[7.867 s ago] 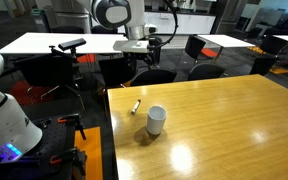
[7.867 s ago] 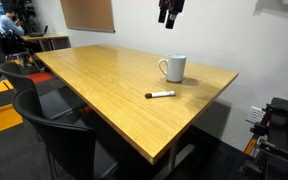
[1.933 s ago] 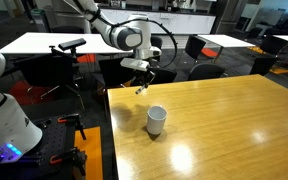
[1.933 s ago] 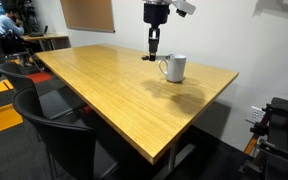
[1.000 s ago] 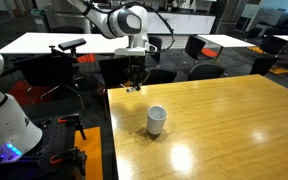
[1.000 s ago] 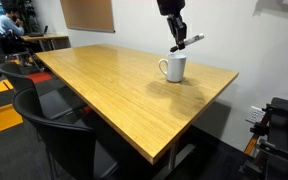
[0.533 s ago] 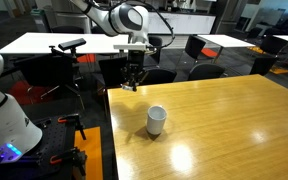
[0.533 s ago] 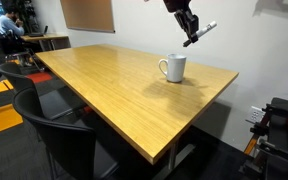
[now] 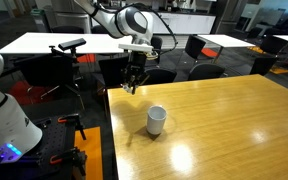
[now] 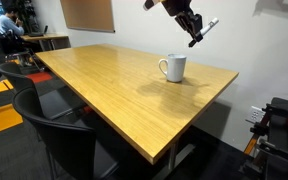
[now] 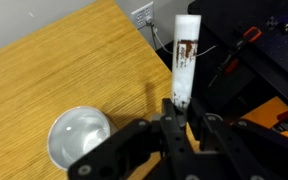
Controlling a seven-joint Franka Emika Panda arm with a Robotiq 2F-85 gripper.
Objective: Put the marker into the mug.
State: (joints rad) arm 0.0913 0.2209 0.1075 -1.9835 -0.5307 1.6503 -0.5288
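Note:
The marker (image 11: 185, 55), whitish with dark print, is clamped between my gripper's (image 11: 178, 106) fingers and sticks straight out ahead of them in the wrist view. In an exterior view the marker (image 10: 207, 27) tilts up and away from the gripper (image 10: 195, 36), high above the table. The white mug (image 10: 172, 68) stands upright on the wooden table (image 10: 114, 90), below and slightly to the side of the gripper. In an exterior view the gripper (image 9: 131, 86) hangs above the table's far corner, behind the mug (image 9: 156, 120). The wrist view shows the mug (image 11: 79, 140) at lower left.
Black office chairs (image 10: 54, 130) stand along one long side of the table, with a wall on the other. The table's edge (image 11: 149, 35) lies close under the gripper, with a wall socket farther off beyond it. A white robot base (image 9: 4, 110) stands beside the table.
The gripper has lifted the marker off the table and carried it up above the mug's far side. Over the last half second it shifted only slightly.

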